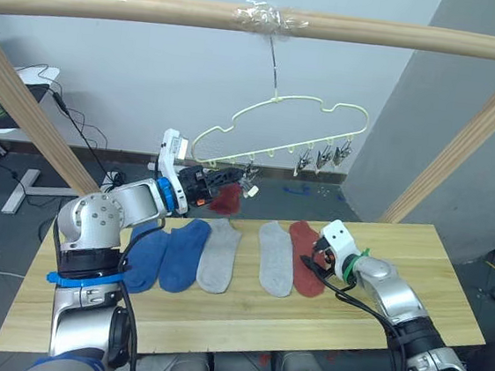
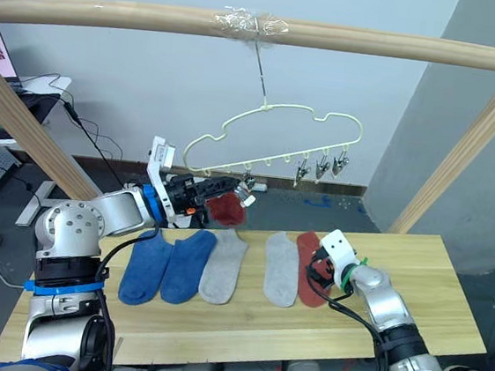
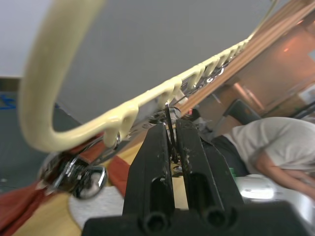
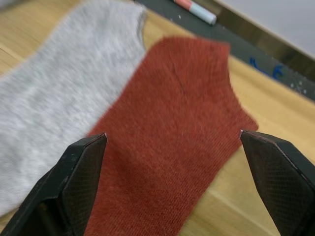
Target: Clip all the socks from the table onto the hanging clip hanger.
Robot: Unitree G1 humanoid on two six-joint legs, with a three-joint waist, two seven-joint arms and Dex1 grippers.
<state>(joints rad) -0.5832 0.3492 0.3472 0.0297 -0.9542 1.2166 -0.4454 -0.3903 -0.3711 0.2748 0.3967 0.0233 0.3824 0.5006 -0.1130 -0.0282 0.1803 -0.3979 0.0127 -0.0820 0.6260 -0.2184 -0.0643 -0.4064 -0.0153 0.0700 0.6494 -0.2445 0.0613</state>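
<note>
**Left gripper at a hanger clip; right gripper spread over a red sock**

Left gripper point(image 3: 171, 142): fingers pressed nearly together, pinching a thin metal clip tab under the clip hanger point(image 1: 276, 128). A rust-red sock point(image 1: 225, 200) dangles just beside the fingertips, at the hanger's left-end clip.

Right gripper point(image 4: 172, 147): jaws spread wide, straddling the second rust-red sock point(image 4: 167, 142), which lies flat on the table point(image 1: 375, 319); contact cannot be told.

Hanger: thin pale yellow-green wire, wavy outline, small grey metal clips, long hook taped to a round wooden pole point(image 1: 116, 5).

On the light planked table, left to right: two blue socks point(image 1: 169, 253), two light grey socks point(image 1: 220, 253), soft knit, laid side by side.
</note>
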